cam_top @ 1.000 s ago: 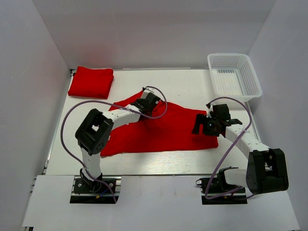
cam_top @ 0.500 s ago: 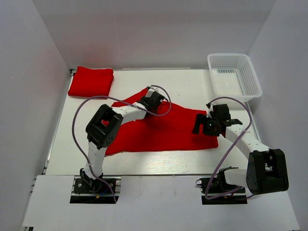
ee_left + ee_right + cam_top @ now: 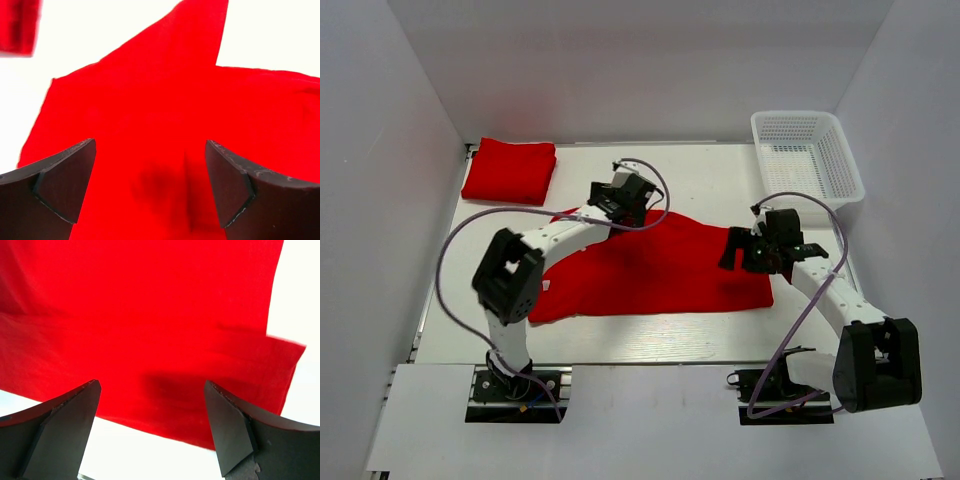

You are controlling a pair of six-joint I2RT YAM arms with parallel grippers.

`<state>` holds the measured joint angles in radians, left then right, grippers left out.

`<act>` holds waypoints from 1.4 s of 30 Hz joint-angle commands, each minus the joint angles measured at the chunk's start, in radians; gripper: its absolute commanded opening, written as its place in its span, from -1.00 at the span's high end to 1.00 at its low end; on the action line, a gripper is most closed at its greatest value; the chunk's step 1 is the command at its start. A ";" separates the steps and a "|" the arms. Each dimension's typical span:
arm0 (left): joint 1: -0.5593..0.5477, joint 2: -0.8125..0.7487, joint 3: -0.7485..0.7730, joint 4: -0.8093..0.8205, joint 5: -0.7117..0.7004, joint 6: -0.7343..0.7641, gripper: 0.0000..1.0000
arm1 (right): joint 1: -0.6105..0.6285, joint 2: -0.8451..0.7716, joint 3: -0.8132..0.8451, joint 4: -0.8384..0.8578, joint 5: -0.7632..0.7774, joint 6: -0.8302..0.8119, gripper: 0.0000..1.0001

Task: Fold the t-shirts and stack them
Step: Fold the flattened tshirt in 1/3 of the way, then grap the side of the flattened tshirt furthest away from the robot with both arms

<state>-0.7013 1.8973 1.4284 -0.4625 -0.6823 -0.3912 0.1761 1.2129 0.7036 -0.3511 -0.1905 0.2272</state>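
Observation:
One red t-shirt [image 3: 660, 270] lies spread across the middle of the table, partly folded. A second t-shirt [image 3: 510, 170] sits folded at the back left corner. My left gripper [image 3: 628, 200] hovers open over the spread shirt's far edge. In the left wrist view its fingers [image 3: 65, 185] stand wide apart with only red cloth [image 3: 150, 100] below them. My right gripper [image 3: 735, 252] is open over the shirt's right end. In the right wrist view the shirt's edge [image 3: 150, 315] and bare table show between its fingers [image 3: 230, 430], which hold nothing.
A white mesh basket [image 3: 805, 160] stands at the back right corner. White walls enclose the table on three sides. The arms' purple cables loop over the shirt. The folded shirt [image 3: 17, 25] shows at the left wrist view's top left corner.
My left gripper has opened and let go of the shirt's upper part, then drawn back and up toward the far side. The cloth now lies flat. The right gripper has barely shifted.

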 commanded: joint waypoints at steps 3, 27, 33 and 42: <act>0.005 -0.243 -0.146 -0.143 -0.020 -0.147 -1.00 | 0.003 -0.016 0.062 0.073 -0.068 0.004 -0.79; 0.075 -0.635 -0.835 -0.298 0.297 -0.543 -1.00 | 0.005 0.125 -0.061 0.138 -0.102 0.029 -0.79; 0.075 -0.666 -0.587 -0.277 0.201 -0.358 -1.00 | 0.006 0.067 0.008 0.152 -0.057 0.000 -0.79; 0.088 -0.159 0.044 -0.110 -0.008 0.106 -1.00 | 0.013 0.115 0.204 0.141 0.033 -0.023 -0.79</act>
<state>-0.6300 1.5585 1.3128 -0.6144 -0.5793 -0.4808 0.1841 1.3144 0.8448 -0.2306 -0.1986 0.2253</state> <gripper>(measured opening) 0.998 0.896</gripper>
